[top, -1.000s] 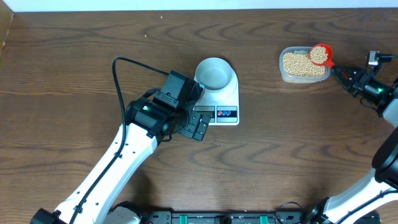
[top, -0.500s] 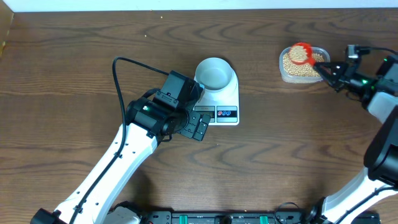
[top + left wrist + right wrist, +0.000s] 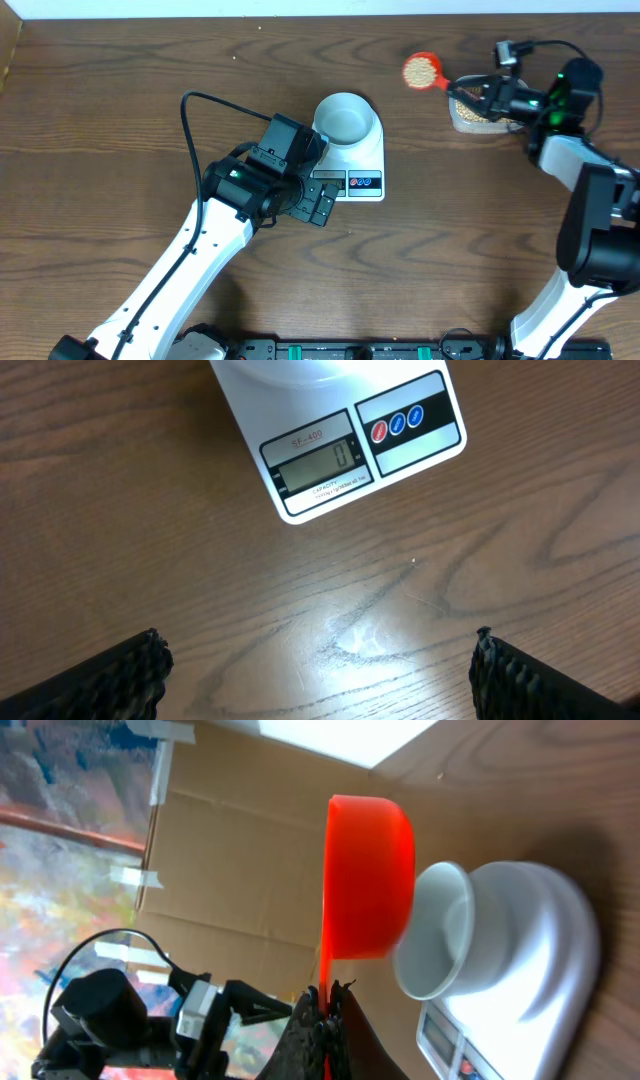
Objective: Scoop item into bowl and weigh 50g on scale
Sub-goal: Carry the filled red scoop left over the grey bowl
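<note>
The pale bowl (image 3: 345, 117) stands on the white scale (image 3: 362, 183), and nothing shows inside it. In the left wrist view the scale (image 3: 420, 435) shows a zero on its display. My right gripper (image 3: 478, 92) is shut on the handle of a red scoop (image 3: 421, 71) heaped with tan beans, held in the air between the clear tub (image 3: 466, 116) and the bowl. Seen from the right wrist, the scoop (image 3: 370, 880) hangs just in front of the bowl (image 3: 440, 945). My left gripper (image 3: 318, 208) stands open over bare table in front of the scale, its fingers (image 3: 130, 675) wide apart.
The tub of beans sits at the back right, partly covered by my right arm. A black cable (image 3: 195, 105) loops over the table left of the scale. The table's far edge meets a white strip (image 3: 320, 8).
My right gripper has carried the bean-filled scoop up out of the tub and leftward, about halfway to the bowl. The left arm has not moved.
</note>
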You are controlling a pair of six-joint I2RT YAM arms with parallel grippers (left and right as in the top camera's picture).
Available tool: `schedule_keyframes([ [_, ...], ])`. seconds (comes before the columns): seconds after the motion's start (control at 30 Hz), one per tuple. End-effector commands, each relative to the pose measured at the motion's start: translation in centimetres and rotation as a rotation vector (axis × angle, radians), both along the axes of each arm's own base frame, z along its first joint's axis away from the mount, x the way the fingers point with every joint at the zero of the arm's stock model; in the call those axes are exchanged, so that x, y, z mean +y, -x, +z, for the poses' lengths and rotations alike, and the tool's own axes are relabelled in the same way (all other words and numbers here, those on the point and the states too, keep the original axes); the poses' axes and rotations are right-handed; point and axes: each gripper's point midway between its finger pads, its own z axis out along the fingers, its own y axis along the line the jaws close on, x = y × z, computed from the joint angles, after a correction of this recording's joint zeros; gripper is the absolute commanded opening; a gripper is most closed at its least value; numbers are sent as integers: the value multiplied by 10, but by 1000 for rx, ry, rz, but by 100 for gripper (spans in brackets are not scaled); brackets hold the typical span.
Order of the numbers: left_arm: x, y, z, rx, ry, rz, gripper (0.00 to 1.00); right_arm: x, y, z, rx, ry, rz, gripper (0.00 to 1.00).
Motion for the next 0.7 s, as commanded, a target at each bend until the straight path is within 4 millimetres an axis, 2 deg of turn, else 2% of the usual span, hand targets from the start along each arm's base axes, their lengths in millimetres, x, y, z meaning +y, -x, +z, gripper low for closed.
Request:
schedule_keyframes([
  [0.0, 1, 1, -1, 1, -3, -16, 98, 24, 2, 3, 70, -20, 35, 1],
  [0.3, 1, 1, -1, 1, -3, -16, 98, 73, 15, 2, 34, -7, 124, 2],
  [0.5, 1, 1, -1, 1, -3, -16, 98, 91, 17, 1, -37, 12, 138, 2],
  [0.67, 1, 1, -1, 1, -3, -16, 98, 100, 20, -7, -60, 33, 147, 2],
])
